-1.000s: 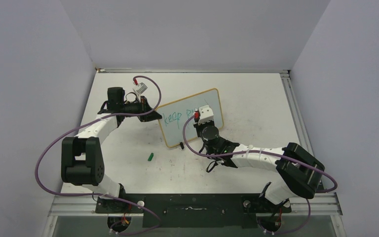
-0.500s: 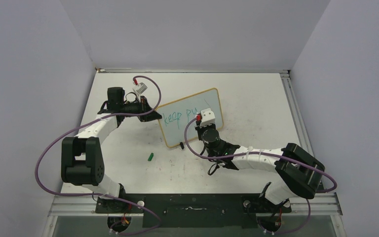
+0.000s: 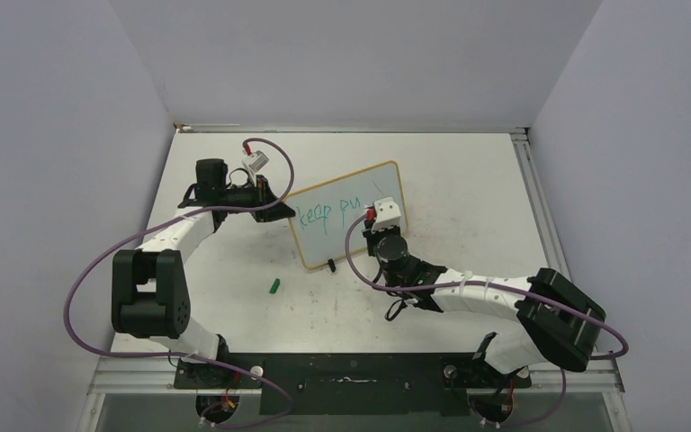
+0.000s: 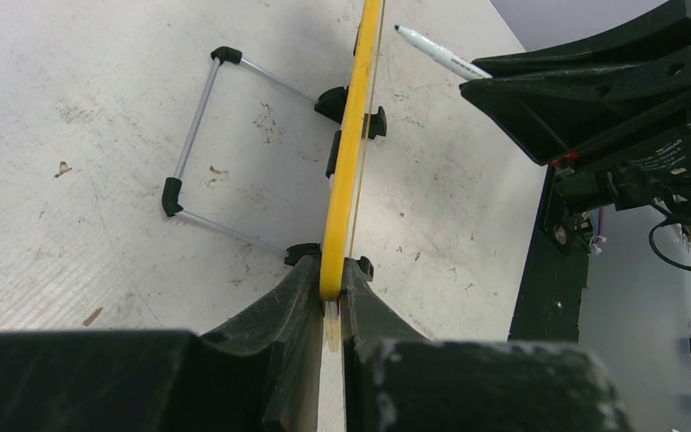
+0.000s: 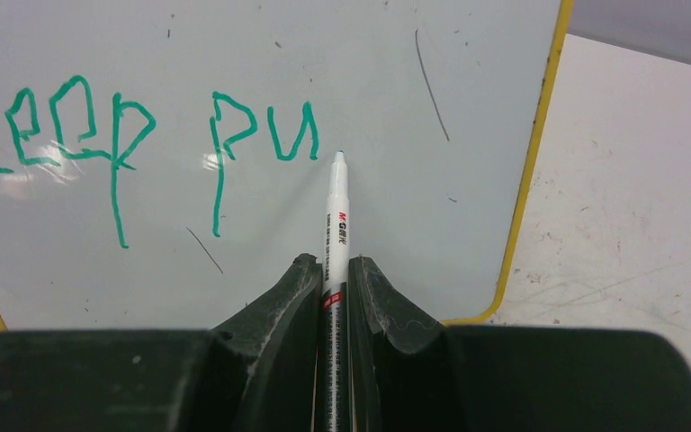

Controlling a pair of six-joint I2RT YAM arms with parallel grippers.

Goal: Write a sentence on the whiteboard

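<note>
The whiteboard (image 3: 342, 236) stands tilted on the table, yellow-framed, with black clip feet. It reads "keep pu" in teal-green (image 5: 81, 126); the rest of the sentence does not show. My left gripper (image 4: 334, 292) is shut on the board's left edge (image 4: 349, 153), seen edge-on in the left wrist view. My right gripper (image 5: 333, 270) is shut on a white marker (image 5: 336, 211), whose tip sits on or just off the board right of the "u". In the top view the right gripper (image 3: 380, 219) is in front of the board's right half.
A small green marker cap (image 3: 273, 286) lies on the table left of the board's near corner. The board's wire stand (image 4: 202, 148) rests on the table behind it. A faint dark stroke (image 5: 430, 85) marks the board's upper right.
My right gripper with the marker has moved right along the board. The letter "u" has appeared after "p". The left arm and the board have not moved.
</note>
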